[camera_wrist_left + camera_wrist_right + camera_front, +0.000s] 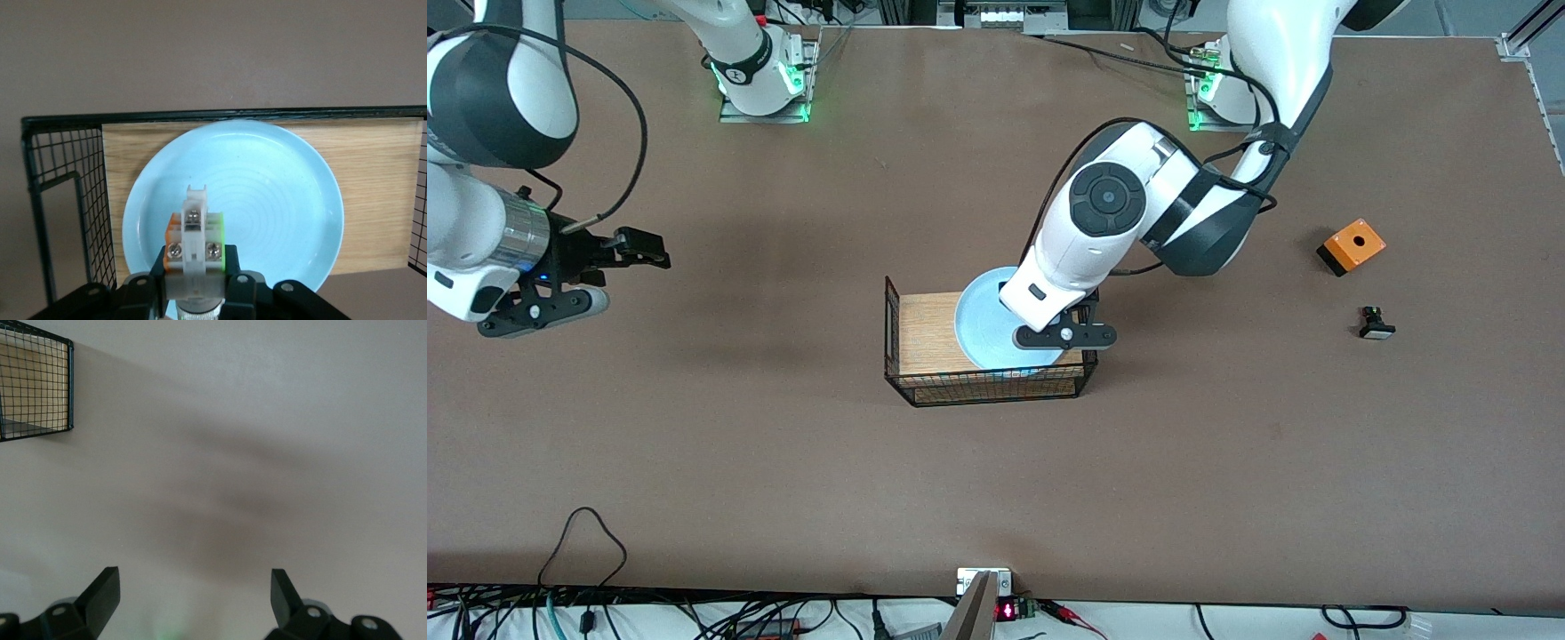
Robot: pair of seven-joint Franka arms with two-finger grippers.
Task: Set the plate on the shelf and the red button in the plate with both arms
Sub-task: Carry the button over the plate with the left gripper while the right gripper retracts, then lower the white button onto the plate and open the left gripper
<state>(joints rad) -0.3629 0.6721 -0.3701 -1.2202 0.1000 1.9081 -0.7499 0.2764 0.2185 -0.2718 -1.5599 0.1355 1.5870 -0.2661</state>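
The pale blue plate (983, 322) (267, 200) lies flat on the wooden floor of the wire basket (996, 388) (227, 115). My left gripper (1064, 337) (197, 267) hangs over the plate's edge, shut on the red button (195, 230). The button shows its white body, two screws and orange and green sides; its red cap is hidden in the grip. My right gripper (645, 251) (193, 587) waits open over bare table toward the right arm's end, nothing between its fingers.
An orange box (1352, 244) and a black button with a white face (1376, 324) sit on the table toward the left arm's end. A corner of the basket (37, 387) shows in the right wrist view. Cables run along the table's near edge.
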